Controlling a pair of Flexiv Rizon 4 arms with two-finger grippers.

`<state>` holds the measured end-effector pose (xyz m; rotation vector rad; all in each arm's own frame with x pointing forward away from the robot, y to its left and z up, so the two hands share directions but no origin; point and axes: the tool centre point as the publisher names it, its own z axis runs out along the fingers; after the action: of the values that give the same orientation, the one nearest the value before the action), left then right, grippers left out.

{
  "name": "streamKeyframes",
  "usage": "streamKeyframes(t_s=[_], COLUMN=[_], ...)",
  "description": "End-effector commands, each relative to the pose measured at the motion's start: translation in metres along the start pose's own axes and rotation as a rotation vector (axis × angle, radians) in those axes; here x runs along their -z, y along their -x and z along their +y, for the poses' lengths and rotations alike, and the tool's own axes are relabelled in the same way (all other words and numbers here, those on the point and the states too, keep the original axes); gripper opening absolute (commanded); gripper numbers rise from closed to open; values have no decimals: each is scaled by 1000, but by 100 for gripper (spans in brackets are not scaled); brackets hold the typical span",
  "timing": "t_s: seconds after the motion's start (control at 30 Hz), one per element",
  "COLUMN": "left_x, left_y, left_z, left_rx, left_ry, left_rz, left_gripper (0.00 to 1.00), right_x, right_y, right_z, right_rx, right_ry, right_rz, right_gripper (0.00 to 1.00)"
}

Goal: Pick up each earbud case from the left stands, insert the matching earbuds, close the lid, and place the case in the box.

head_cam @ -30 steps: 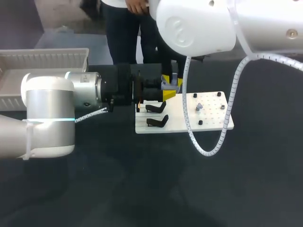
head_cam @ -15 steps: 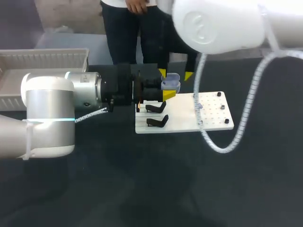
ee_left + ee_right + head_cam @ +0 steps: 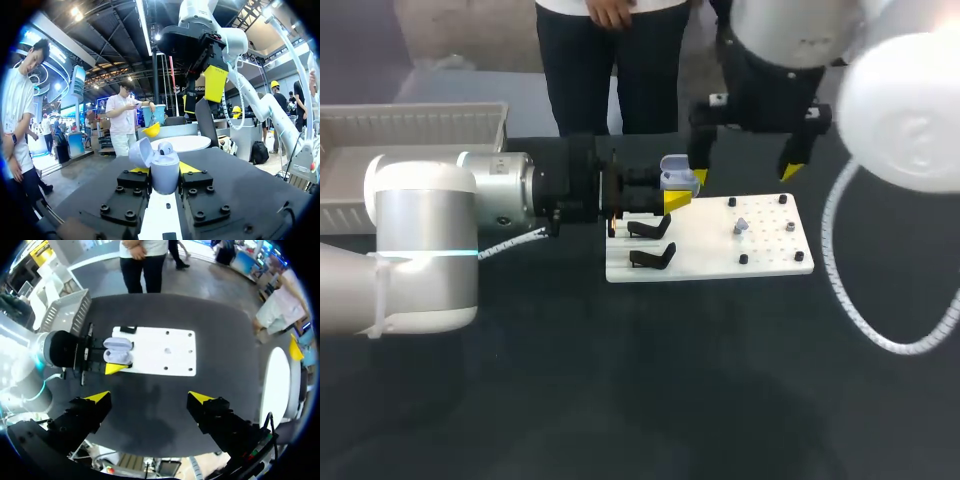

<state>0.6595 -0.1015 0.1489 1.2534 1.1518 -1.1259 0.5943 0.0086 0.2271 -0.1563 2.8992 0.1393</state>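
Over the white perforated board's [image 3: 770, 250] nine-o'clock edge, our left gripper [image 3: 166, 170] clamped around the pale lavender earbud case [image 3: 677, 172] (lid flipped up), two black stands [image 3: 651, 229] at its six o'clock, our right gripper [image 3: 150, 397] spread wide above the board, white ribbed box [image 3: 410, 125] at ten o'clock.

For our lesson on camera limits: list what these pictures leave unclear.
Head view: inside of the open pale lilac earbud case, too small to tell.
Head view: white ribbed plastic box, cut by the edge, partly behind the left arm.
Head view: small grey piece on the white board, too small to identify.
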Motion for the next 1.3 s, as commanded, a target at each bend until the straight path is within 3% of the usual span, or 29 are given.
streamKeyframes(t_s=[0.03,0.37,0.5,0.63,0.7,0.73,0.77,1.3], left_x=[0,0,0,0,0,0,0,0], left_y=[-1,-1,-1,-1,-1,-1,-1,-1], left_z=[-1,-1,-1,-1,-1,-1,-1,-1], left_rx=[-4,-4,-4,-4,-4,-4,-4,-4], left_ry=[6,6,6,6,6,6,6,6], left_rz=[-4,-4,-4,-4,-4,-4,-4,-4], left_gripper=[0,0,0,0,0,0,0,0], right_x=[0,0,-16,-39,-51,-60,-69,-167], right_y=[-6,-6,10,31,38,43,47,58], right_z=[-7,-7,-22,-37,-41,-44,-47,-59], right_rx=[0,0,-74,-159,-214,-208,-246,-425], right_ry=[55,55,83,97,157,101,141,163], right_rz=[-80,-80,-150,-120,-100,-83,-109,39], right_gripper=[100,100,100,100,100,100,100,100])
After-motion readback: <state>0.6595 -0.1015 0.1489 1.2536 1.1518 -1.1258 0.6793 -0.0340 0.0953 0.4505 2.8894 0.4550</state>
